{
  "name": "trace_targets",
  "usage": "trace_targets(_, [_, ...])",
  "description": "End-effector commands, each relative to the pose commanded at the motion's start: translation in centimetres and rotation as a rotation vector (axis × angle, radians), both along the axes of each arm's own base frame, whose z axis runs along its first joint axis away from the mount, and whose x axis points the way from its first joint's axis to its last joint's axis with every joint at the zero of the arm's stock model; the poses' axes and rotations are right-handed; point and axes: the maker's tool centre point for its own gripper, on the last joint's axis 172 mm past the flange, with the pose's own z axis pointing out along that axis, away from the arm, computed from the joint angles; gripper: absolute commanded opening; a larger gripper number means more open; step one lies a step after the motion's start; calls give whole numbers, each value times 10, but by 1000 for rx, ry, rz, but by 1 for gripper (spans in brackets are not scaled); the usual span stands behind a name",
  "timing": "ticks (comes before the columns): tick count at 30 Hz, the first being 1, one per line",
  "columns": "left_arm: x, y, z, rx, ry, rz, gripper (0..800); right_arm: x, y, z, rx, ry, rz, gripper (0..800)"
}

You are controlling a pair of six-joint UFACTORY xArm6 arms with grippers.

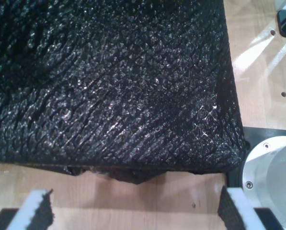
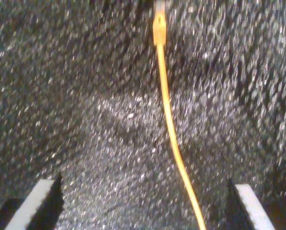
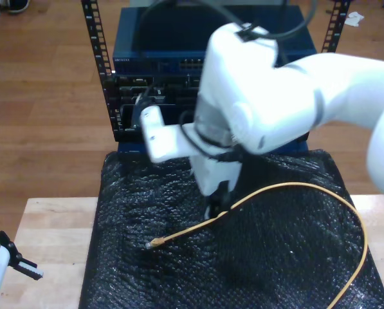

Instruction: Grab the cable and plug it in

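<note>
Black bubble-textured padding (image 3: 275, 257) covers most of a pale wooden table (image 3: 50, 232), with a dark equipment rack (image 3: 179, 58) standing behind it at 12 o'clock in the exterior view. My second gripper (image 2: 145, 206) hangs nose-down over the padding from a white arm reaching in from the exterior view's right, fingers (image 2: 35, 203) spread wide, holding nothing. The cable (image 3: 294, 193) lies on the padding between them, not touched; its plug (image 3: 154, 243) points toward 8 o'clock in the exterior view, the run arcing back to 4 o'clock. My first gripper (image 1: 133, 211) sits low at the padding's edge, fingers (image 1: 32, 211) apart, empty.
</note>
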Motion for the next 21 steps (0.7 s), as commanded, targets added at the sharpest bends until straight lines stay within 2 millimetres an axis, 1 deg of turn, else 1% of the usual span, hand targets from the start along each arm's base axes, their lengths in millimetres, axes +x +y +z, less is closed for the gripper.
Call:
trace_targets(3, [0,0,0,0,0,0,800,-5,12,-13,-22,1,8,783])
trace_targets(6, [0,0,0,0,-1,-1,800,-7,20,-31,-72,-15,28,781])
trace_targets(12, [0,0,0,1,0,-2,800,-6,22,-60,-174,-44,10,773])
trace_targets(16, [-1,0,0,0,1,-2,800,-10,27,-73,-192,-33,22,768])
trace_targets(21, [-1,0,0,0,1,-2,800,-10,42,-89,-170,-49,26,761])
